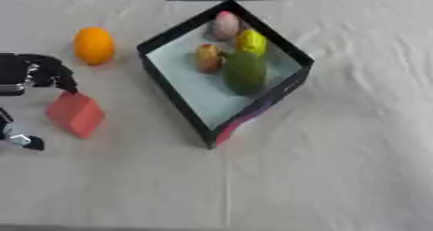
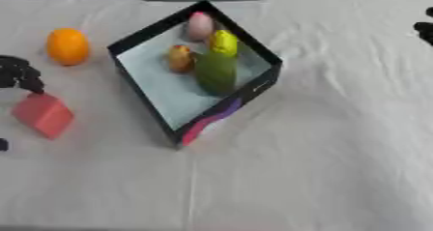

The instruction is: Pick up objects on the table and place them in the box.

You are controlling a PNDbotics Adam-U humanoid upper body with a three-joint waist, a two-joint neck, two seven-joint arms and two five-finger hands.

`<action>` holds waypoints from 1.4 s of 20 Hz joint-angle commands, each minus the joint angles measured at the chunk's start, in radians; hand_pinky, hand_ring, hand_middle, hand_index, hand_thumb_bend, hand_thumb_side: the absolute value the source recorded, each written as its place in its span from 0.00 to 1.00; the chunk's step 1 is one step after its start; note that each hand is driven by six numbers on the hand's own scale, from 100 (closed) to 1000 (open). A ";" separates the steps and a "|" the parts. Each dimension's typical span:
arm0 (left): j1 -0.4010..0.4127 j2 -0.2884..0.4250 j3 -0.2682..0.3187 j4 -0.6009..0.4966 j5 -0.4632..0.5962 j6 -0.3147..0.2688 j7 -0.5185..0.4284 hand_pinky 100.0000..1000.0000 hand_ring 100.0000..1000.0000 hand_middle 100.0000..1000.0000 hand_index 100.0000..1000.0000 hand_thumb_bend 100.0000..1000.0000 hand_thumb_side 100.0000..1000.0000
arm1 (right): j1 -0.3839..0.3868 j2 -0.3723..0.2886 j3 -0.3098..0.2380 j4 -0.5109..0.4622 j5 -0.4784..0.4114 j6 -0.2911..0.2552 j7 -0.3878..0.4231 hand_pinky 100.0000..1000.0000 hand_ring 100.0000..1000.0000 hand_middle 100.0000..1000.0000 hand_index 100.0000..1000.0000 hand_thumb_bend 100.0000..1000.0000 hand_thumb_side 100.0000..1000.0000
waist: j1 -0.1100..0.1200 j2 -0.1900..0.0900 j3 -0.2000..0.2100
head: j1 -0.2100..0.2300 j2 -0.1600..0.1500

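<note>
Landmark: the black-walled box (image 1: 165, 40), set cornerwise on the cloth-covered table (image 1: 321, 177).

Nearest item: a red block (image 1: 76, 114), well left of the box's near corner, lying flat on the cloth. Left hand (image 1: 38, 73) sits just beyond and left of the block, dark fingers (image 1: 61, 78) curled downward over its far top edge; a second dark part shows lower at the view's left edge, possibly the thumb. Whether the fingers actually touch the block I cannot tell. Nothing looks clamped or lifted.

Farther: an orange (image 1: 94, 45) left of the box's far-left wall, apart from it, untouched.

Inside the box, toward its far corner: a green fruit (image 1: 245, 71), a small orange-red fruit (image 1: 209, 57), a yellow one (image 1: 251, 42), a pink one (image 1: 225, 25).

Right hand (image 2: 425, 28): only a dark sliver at the right edge, far right of the box; finger state cannot be told.

Judgement: the step is grasping the red block. Four items are boxed, two remain. The next move calls for closing round the block, lifting clear of the wall and carrying it right to the box's open near half.
</note>
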 commanded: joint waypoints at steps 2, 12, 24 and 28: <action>-0.025 0.010 0.019 0.011 0.013 -0.113 -0.113 0.99 0.90 0.78 0.87 0.58 0.34 | -0.015 -0.017 -0.010 -0.008 0.008 0.006 -0.001 0.94 0.65 0.65 0.84 0.00 0.63 | 0.008 0.002 -0.003 | 0.004 -0.018; -0.065 0.014 0.032 -0.002 0.046 -0.113 -0.122 0.99 0.91 0.80 0.88 0.60 0.35 | -0.016 -0.014 -0.011 -0.007 0.017 0.013 -0.002 0.94 0.65 0.65 0.83 0.00 0.64 | 0.011 0.007 -0.006 | 0.007 -0.025; -0.098 -0.035 0.032 0.054 0.010 -0.113 -0.177 1.00 0.92 0.80 0.88 0.60 0.34 | -0.026 -0.012 -0.006 -0.004 0.018 0.025 -0.003 0.94 0.65 0.64 0.83 0.00 0.64 | 0.012 0.011 -0.015 | 0.017 -0.034; -0.096 -0.048 0.025 0.063 0.000 -0.113 -0.184 0.99 0.91 0.80 0.88 0.60 0.34 | -0.028 -0.011 -0.006 -0.006 0.018 0.029 -0.005 0.94 0.65 0.64 0.83 0.00 0.64 | 0.011 0.011 -0.017 | 0.015 -0.033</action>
